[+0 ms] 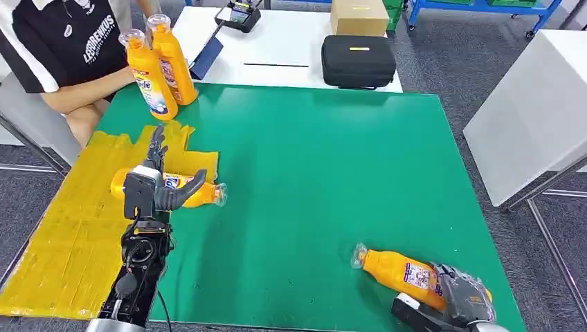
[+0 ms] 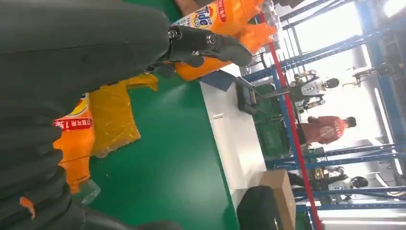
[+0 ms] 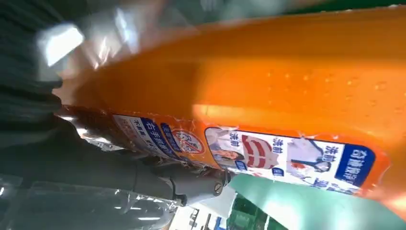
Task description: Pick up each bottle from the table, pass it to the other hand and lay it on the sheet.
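An orange detergent bottle [image 1: 201, 194] lies on its side at the edge of the yellow sheet [image 1: 62, 242], cap pointing right. My left hand [image 1: 154, 181] hovers just over it with fingers stretched and thumb out, holding nothing. In the left wrist view the same bottle [image 2: 76, 143] sits under the left hand [image 2: 72, 57]. A second orange bottle [image 1: 398, 271] lies near the front right of the green table [image 1: 311, 173]. My right hand [image 1: 462, 294] grips its base end. Up close, the bottle [image 3: 268, 86] lies against the right hand [image 3: 72, 158].
Two more orange bottles [image 1: 160, 66] stand upright at the back left, next to a seated person's arm [image 1: 83, 97]. Behind the green table a white table [image 1: 277, 48] carries a black case [image 1: 358, 61] and a cardboard box [image 1: 358, 16]. Another white table [image 1: 533, 111] stands at the right.
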Robot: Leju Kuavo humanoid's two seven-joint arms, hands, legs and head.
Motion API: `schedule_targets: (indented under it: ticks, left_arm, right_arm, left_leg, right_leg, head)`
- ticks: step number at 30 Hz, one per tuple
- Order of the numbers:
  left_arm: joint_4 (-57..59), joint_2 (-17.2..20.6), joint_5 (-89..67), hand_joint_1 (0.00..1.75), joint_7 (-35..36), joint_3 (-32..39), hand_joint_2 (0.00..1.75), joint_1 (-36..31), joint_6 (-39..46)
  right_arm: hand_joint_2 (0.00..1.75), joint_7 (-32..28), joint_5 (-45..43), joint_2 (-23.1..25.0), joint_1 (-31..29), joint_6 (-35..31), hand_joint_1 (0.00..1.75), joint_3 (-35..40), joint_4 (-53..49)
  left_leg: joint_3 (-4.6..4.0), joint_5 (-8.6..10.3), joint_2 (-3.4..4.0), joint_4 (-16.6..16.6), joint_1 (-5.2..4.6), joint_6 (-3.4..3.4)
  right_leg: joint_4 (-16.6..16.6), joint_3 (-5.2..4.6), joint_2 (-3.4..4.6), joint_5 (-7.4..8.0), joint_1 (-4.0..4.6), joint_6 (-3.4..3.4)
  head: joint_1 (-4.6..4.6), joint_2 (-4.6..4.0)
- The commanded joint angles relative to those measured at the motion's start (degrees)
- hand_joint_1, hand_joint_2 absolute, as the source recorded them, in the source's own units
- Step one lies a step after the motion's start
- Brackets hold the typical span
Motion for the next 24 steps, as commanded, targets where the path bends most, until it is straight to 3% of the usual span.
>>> schedule_targets:
  ticks: [1,2,7,9,11,15,20,24]
  left_arm:
    - [1.4,1.7,0.3,0.0,-0.2,-0.1,1.75,0.3,0.1]
    - [1.3,1.7,0.3,0.0,-0.2,0.0,1.75,0.4,0.0]
    - [0.4,1.1,3.1,0.0,0.0,-0.2,1.75,0.6,-5.3]
    - [-0.6,1.0,3.8,0.0,-0.1,-0.8,1.75,1.1,-6.4]
    - [-2.1,1.0,6.0,0.0,0.4,-2.0,1.75,1.5,-10.6]
    - [-5.3,1.3,7.6,0.0,1.6,-7.3,1.75,1.7,-17.3]
    - [-5.6,0.6,10.4,0.0,2.4,-13.2,1.75,0.4,-22.8]
    - [-5.8,0.8,10.8,0.0,2.6,-13.8,1.75,0.5,-22.4]
  right_arm:
    - [1.75,-1.6,-4.2,3.4,-6.1,-12.0,1.75,2.3,3.9]
    - [1.75,-1.6,-4.6,3.5,-7.1,-12.6,1.75,3.1,4.3]
    - [1.75,-5.0,-15.4,5.3,-11.7,-22.9,1.75,7.9,4.9]
    - [1.75,-3.6,-18.7,5.1,-13.4,-24.9,1.75,10.1,6.1]
    - [1.75,-7.1,-28.8,6.9,-15.6,-29.0,1.75,9.9,7.1]
    - [1.75,-12.6,-43.8,11.6,-20.9,-29.7,1.75,12.0,10.1]
    - [1.75,-12.9,-45.7,13.9,-26.7,-30.0,1.75,17.7,17.1]
    - [1.75,-12.9,-46.1,13.7,-27.0,-30.9,1.75,18.4,18.0]
  left_leg:
    - [0.48,-0.2,0.37,-0.1,0.03,-0.21]
    - [0.16,-0.12,0.21,-0.1,0.06,-0.16]
    - [0.13,-0.13,0.28,-0.1,0.08,-0.19]
    - [0.31,-0.2,0.33,-0.1,0.08,-0.25]
    - [0.13,-0.08,0.22,-0.1,0.07,-0.12]
    - [0.15,-0.12,0.38,0.0,0.09,-0.14]
    - [0.04,-0.05,0.22,0.0,0.09,-0.12]
    - [0.04,-0.04,0.18,0.0,0.07,-0.13]
  right_leg:
    - [-0.1,0.37,0.24,-0.1,0.06,-0.21]
    - [-0.1,0.14,0.15,0.0,0.07,-0.11]
    - [-0.1,0.1,0.21,-0.01,0.09,-0.14]
    - [-0.1,0.23,0.21,-0.08,0.09,-0.19]
    - [0.0,0.11,0.16,-0.04,0.08,-0.13]
    - [0.0,0.12,0.31,-0.03,0.09,-0.16]
    - [0.0,0.05,0.17,-0.01,0.09,-0.13]
    - [0.0,0.05,0.12,-0.03,0.07,-0.14]
  head:
    - [0.02,0.0]
    - [0.0,0.0]
    - [0.0,0.0]
    - [0.02,0.0]
    - [0.0,0.0]
    - [0.02,0.0]
    - [0.02,0.0]
    - [0.0,0.0]
